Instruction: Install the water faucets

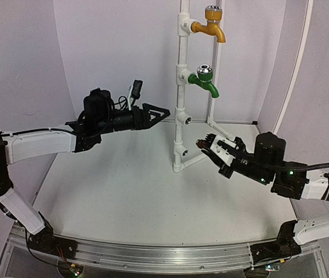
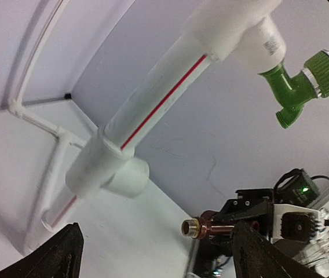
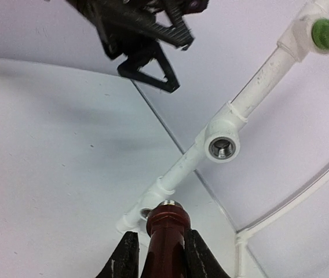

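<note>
The green faucet (image 1: 204,80) (image 2: 301,87) is seated in a socket of the white pipe stand (image 1: 180,104), its silver cap facing up. My left gripper (image 1: 160,113) (image 2: 156,258) hangs open just left of the stand, with nothing between its fingers (image 2: 60,255). The dark brown faucet (image 3: 167,231) (image 2: 202,227) is held in my right gripper (image 1: 208,143) (image 3: 160,260), which is shut on its body. The faucet's brass threaded end points toward the stand. It sits just short of the lowest socket (image 3: 146,213). The socket above (image 3: 222,147) (image 1: 186,120) is empty.
A yellow-orange faucet (image 1: 211,26) sits at the top of the stand. White pipe braces (image 1: 219,128) run from the stand's base to the back wall. A curved white backdrop (image 1: 95,46) closes off the rear. An aluminium rail (image 1: 153,252) lines the near edge.
</note>
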Tool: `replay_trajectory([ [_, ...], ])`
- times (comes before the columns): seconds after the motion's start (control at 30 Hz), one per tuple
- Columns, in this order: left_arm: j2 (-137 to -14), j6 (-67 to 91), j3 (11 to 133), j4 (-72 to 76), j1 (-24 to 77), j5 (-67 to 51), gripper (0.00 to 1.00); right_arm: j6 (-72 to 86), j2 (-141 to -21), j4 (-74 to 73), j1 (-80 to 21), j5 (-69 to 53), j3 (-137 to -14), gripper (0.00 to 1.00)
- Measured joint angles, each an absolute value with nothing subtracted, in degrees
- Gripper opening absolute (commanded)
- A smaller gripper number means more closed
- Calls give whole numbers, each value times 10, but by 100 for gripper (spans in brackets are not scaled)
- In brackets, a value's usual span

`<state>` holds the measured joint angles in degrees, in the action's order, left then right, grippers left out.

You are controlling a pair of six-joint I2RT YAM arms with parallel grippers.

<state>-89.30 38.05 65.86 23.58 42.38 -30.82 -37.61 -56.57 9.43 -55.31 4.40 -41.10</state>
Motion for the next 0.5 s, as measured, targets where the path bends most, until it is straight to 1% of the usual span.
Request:
replay_trajectory([
  [0.13, -907, 277, 725, 193, 424, -281, 94, -509, -617, 112, -552, 70, -440, 0],
  [0.23, -943, 227, 783, 171, 421, -273, 94, -587, -646, 119, -545, 77, -458, 0],
  [0.4, -1019, 206, 871, 149, 404, -295, 96, -652, -659, 137, -501, 58, -475, 0],
  [0.5, -1063, 206, 910, 141, 396, -320, 95, -678, -659, 144, -471, 43, -474, 0],
])
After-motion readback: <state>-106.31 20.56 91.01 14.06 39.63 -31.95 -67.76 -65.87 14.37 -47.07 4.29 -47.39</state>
